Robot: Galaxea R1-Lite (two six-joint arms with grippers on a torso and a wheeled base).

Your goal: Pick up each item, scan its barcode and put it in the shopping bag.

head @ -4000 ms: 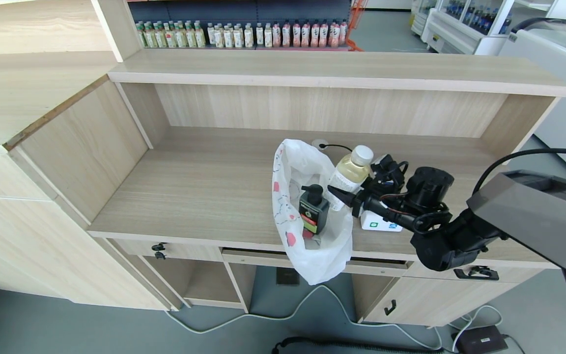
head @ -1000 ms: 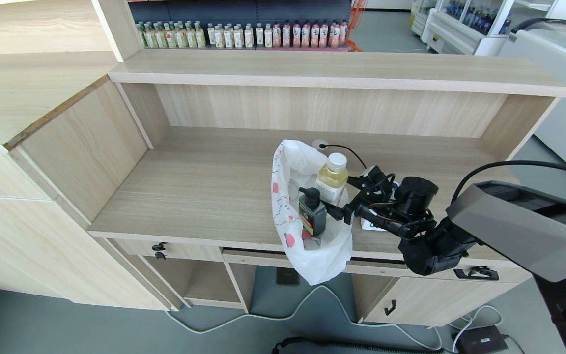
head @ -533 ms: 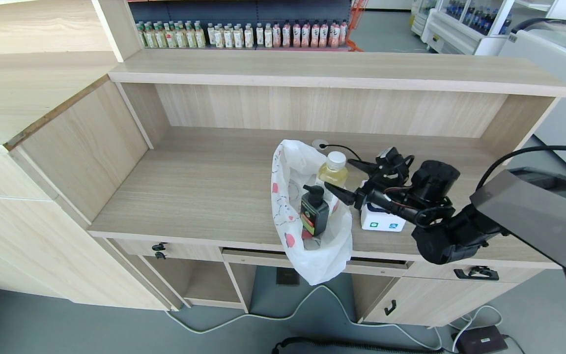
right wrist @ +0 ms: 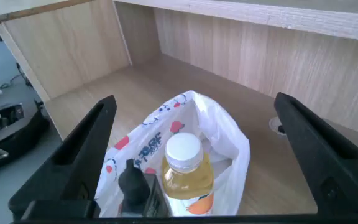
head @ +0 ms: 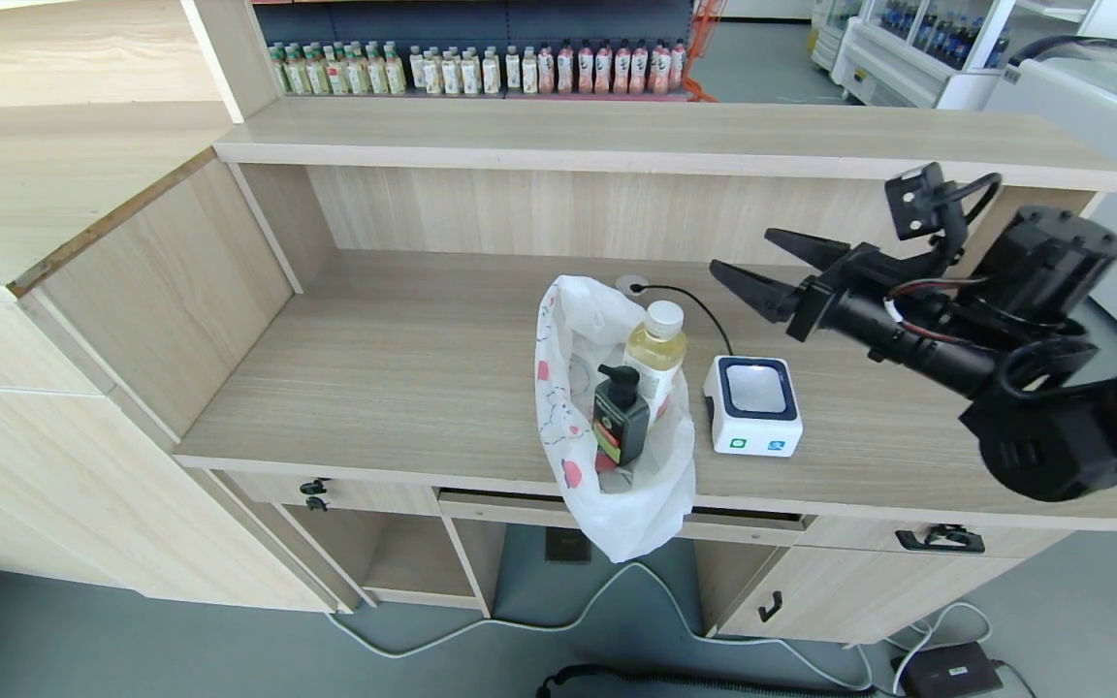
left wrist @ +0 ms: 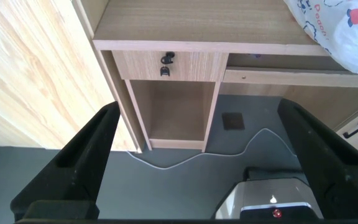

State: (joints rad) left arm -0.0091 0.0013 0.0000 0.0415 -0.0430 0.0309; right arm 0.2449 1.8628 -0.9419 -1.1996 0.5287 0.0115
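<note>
Inside the crinkly shopping bag (head: 607,504) on the wood-grain counter (head: 403,378) stand a round-capped yellow bottle (head: 657,349) and a dark pump bottle (head: 619,427). The right gripper (head: 741,250) hangs spread, empty; the left wrist view adds the left gripper (left wrist: 199,109), also spread.

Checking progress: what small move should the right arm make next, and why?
Probably pull the right gripper back to rest: it hangs open and empty above the counter, and the juice bottle and pump bottle already stand in the shopping bag.
</note>
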